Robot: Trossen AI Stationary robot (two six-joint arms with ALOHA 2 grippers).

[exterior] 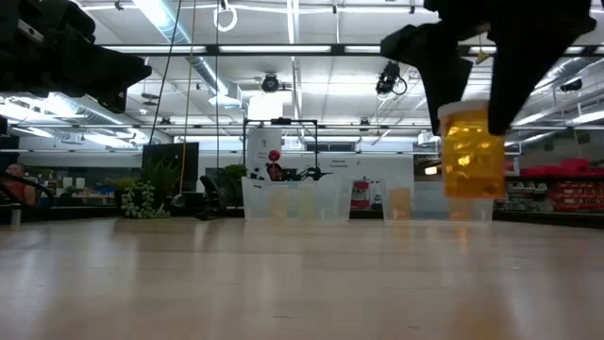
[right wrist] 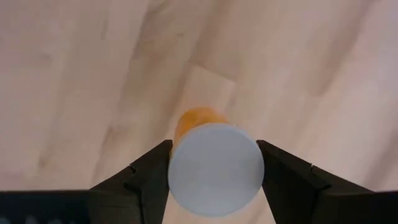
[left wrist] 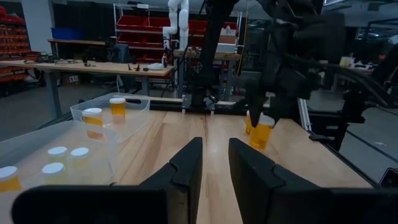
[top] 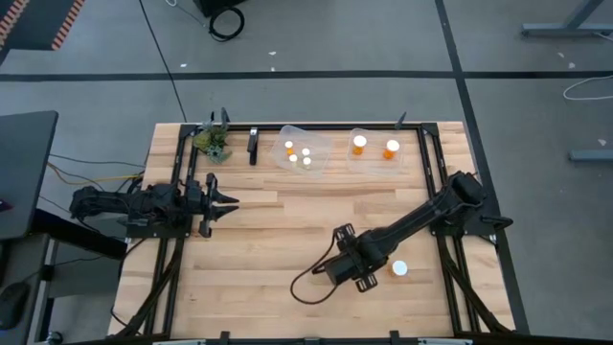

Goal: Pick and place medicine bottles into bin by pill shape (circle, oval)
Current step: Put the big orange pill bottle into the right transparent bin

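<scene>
My right gripper point(right wrist: 214, 169) is shut on an amber medicine bottle point(exterior: 472, 156) with a white cap. It holds the bottle above the table's near right part. In the high view the gripper point(top: 359, 266) hides the bottle. A second bottle point(top: 399, 268) stands on its base just to the right. One clear bin point(top: 302, 150) at the far edge holds several small white-capped bottles. The bin to its right point(top: 376, 147) holds two wider ones. My left gripper point(left wrist: 214, 168) waits at the table's left edge, level, open by a narrow gap and with nothing in it. My right gripper pinches the bottle's round white cap point(right wrist: 180, 171) between its two fingers point(right wrist: 146, 180), one on each opposite side of the rim. The fingers come from above, pointing down. The amber body point(right wrist: 196, 119) hangs about upright below them, clear of the table.
A small green plant point(top: 213, 142) stands at the far left corner, with a dark object point(top: 253, 144) beside the bins. A black cable loop point(top: 311, 283) hangs from my right gripper. Bare wood spreads across the middle point(top: 287, 220).
</scene>
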